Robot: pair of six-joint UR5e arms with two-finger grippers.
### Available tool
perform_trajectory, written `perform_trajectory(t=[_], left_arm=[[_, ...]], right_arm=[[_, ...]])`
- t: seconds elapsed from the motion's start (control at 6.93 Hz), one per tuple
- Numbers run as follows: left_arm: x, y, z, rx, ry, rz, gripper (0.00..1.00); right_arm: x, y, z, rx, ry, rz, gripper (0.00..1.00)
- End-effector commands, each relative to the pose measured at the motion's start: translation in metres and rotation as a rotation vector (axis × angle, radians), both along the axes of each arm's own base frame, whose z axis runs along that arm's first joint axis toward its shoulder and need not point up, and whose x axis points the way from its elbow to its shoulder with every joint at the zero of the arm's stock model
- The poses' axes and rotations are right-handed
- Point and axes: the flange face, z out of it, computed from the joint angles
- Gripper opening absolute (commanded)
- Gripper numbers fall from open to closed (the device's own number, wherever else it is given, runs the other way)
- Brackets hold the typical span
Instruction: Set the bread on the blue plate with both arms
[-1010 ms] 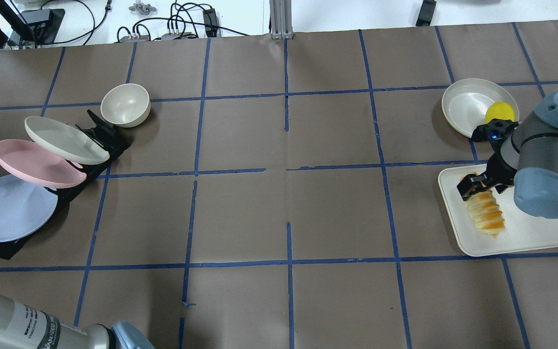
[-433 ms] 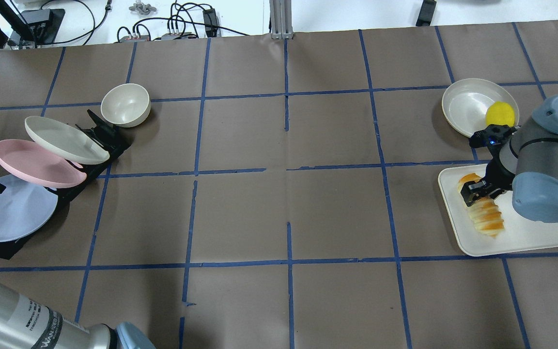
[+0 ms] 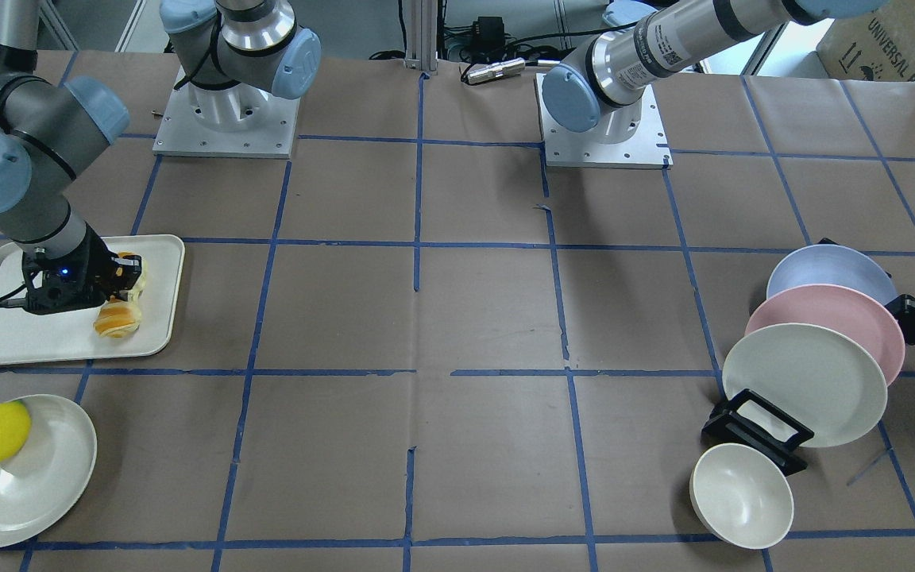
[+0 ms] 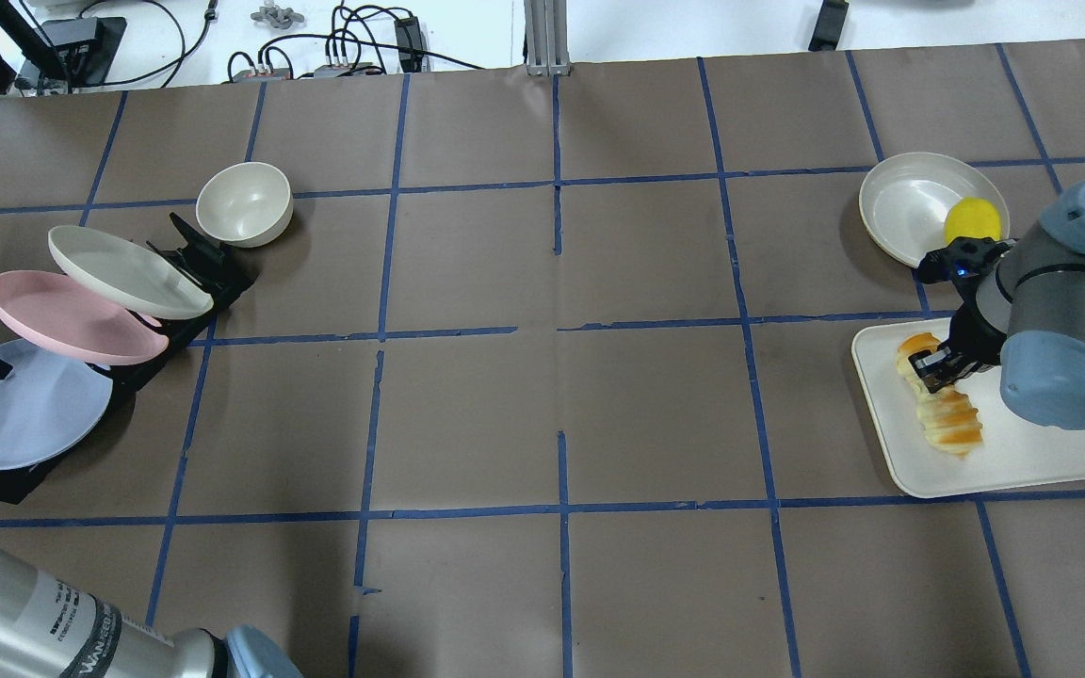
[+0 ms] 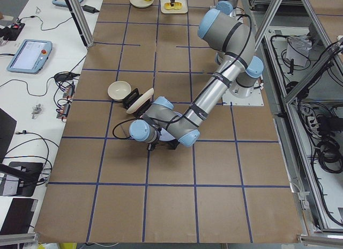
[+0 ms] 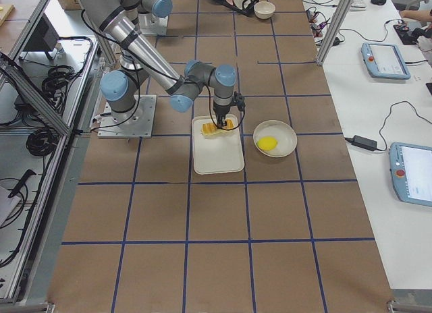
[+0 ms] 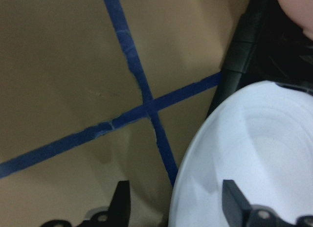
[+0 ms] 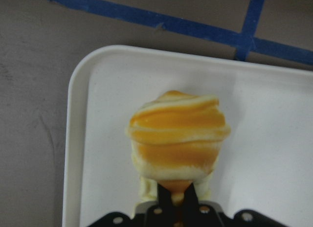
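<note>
Bench (image 4: 542, 395): brown paper with a blue tape grid, seen from over my shoulders; the clock directions below use this view.
Tray (image 4: 1051, 461): cream, rectangular, flat on the bench at its 3 o'clock side.
Rack (image 4: 199, 273): black, at the bench's 9 o'clock side, with three plates leaning in a row.
Blue plate (image 4: 15, 414): pale blue, tilted in the rack at its 7 o'clock end.
Pink plate (image 4: 62, 315): next in the rack, overlapping the blue plate's 1 o'clock rim.
Cream plate (image 4: 119, 268): last in the rack, towards 1 o'clock.
Dish (image 4: 910, 202): cream, flat on the bench at 12 o'clock from the tray.
Bread (image 4: 952, 424): ridged orange-and-cream loaf on the tray near its 9 o'clock edge, lying from 11 to 5 o'clock, well apart from the blue plate.
Bowl (image 4: 243, 202): cream, upright, just beside the rack at 1 o'clock.
Lemon (image 4: 972, 219): round, yellow, on the dish's 3 o'clock rim.
My right pincer (image 4: 929, 363): clenched on the bread near its 11 o'clock end; my wrist view shows the loaf gripped between the fingers.
My left pincer (image 7: 177, 205): closing, fingers spread either side of the blue plate's rim at about 10 o'clock. I cannot tell whether they touch it.
</note>
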Motion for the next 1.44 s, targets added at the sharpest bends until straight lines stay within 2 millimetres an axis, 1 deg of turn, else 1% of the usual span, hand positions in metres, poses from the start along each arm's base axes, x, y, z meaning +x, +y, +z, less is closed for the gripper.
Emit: perform_trajectory(t=[0.0, 0.14, 0.29, 0.43, 0.58, 0.72, 0.87, 1.01, 1.15, 1.3], left_arm=[[0.0, 0.0, 0.011, -0.012, -0.012, 0.0, 0.1], [0.002, -0.002, 0.022, -0.027, -0.026, -0.002, 0.09], [0.007, -0.005, 0.051, -0.048, -0.056, -0.004, 0.09], [0.006, -0.001, 0.059, -0.023, -0.028, 0.001, 0.09], [0.006, 0.003, 0.069, -0.024, -0.029, 0.005, 0.09], [0.0, 0.01, 0.089, -0.017, -0.029, 0.005, 0.09], [-0.014, 0.024, 0.129, -0.01, -0.033, 0.01, 0.09], [-0.033, 0.04, 0.169, 0.0, -0.027, 0.016, 0.09], [-0.055, 0.057, 0.205, 0.004, -0.024, 0.025, 0.09], [-0.083, 0.069, 0.23, 0.018, -0.016, 0.07, 0.09]], right_arm=[[-0.004, -0.009, 0.09, -0.063, 0.032, -0.011, 0.08], [-0.004, -0.016, 0.139, -0.092, 0.045, -0.023, 0.08], [-0.002, -0.029, 0.177, -0.113, 0.046, -0.083, 0.08], [0.028, -0.041, 0.213, -0.129, 0.044, -0.122, 0.08], [0.079, -0.047, 0.251, -0.125, 0.054, -0.155, 0.09], [0.133, -0.046, 0.281, -0.108, 0.049, -0.182, 0.1], [0.166, -0.046, 0.29, -0.087, 0.045, -0.232, 0.1], [0.184, -0.045, 0.297, -0.089, 0.034, -0.317, 0.1], [0.201, -0.04, 0.297, -0.083, 0.034, -0.351, 0.1], [0.207, -0.038, 0.297, -0.076, 0.036, -0.342, 0.1]])
